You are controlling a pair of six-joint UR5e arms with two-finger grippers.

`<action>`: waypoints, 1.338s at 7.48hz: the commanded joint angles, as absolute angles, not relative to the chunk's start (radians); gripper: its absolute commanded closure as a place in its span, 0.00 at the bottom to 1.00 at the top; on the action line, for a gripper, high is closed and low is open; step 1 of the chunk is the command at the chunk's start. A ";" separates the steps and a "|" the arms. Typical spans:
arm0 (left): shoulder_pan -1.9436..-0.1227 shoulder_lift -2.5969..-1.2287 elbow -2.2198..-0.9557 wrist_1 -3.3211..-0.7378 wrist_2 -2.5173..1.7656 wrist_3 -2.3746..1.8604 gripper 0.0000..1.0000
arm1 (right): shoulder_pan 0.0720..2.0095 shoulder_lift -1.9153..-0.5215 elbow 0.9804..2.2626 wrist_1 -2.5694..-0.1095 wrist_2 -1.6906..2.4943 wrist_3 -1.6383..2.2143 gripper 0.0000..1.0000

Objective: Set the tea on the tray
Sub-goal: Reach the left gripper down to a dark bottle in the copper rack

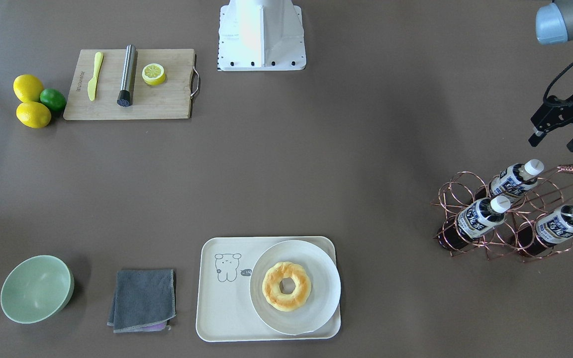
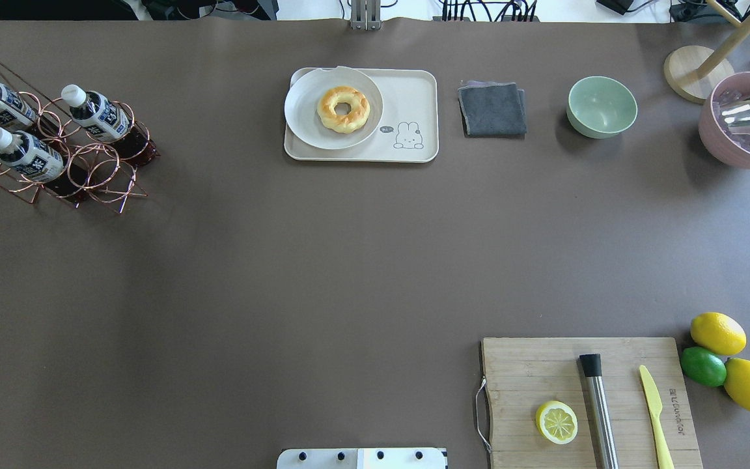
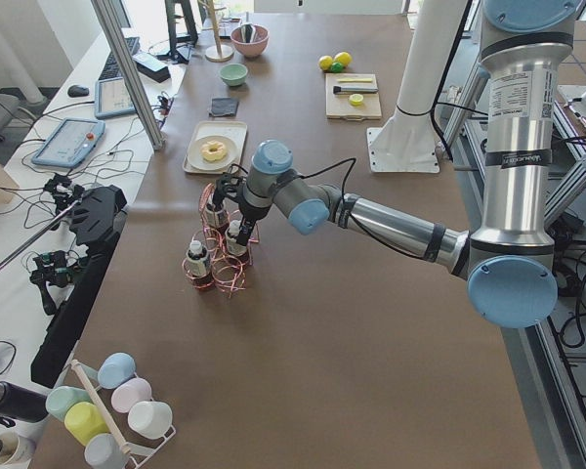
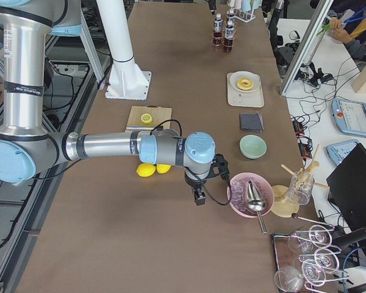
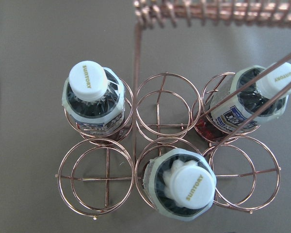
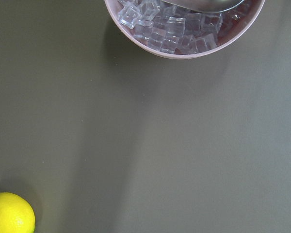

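Observation:
Three alike tea bottles stand in a copper wire rack: one tea bottle, a second and a third. They also show in the left wrist view, seen from straight above. My left gripper is open and empty, hovering above the rack. The cream tray with a rabbit drawing lies at the table's far side and carries a white plate with a doughnut. My right gripper shows only in the exterior right view, beside the pink ice bowl; I cannot tell whether it is open or shut.
A wooden cutting board holds a lemon half, a steel rod and a yellow knife. Two lemons and a lime lie beside it. A grey cloth, a green bowl and a pink bowl of ice stand along the far edge.

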State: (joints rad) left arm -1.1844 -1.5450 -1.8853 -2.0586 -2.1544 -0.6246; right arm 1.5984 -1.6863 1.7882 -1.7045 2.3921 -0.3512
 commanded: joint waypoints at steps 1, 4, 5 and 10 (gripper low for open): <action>-1.164 -1.578 -1.855 -2.062 -2.134 -0.614 0.15 | 1.598 -1.744 1.787 -1.576 2.395 -0.348 0.00; -1.164 -1.598 -1.848 -2.062 -2.134 -0.611 0.26 | 1.598 -1.752 1.784 -1.563 2.395 -0.348 0.00; -1.164 -1.600 -1.848 -2.062 -2.134 -0.611 0.26 | 1.598 -1.752 1.783 -1.563 2.395 -0.348 0.00; -1.155 -1.611 -1.832 -2.065 -2.120 -0.621 0.78 | 1.598 -1.753 1.779 -1.563 2.391 -0.347 0.00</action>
State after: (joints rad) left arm -1.1560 -1.6102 -1.8315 -2.0645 -2.1210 -0.6122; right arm 1.5984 -1.7529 1.7795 -1.5631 2.3930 -0.3475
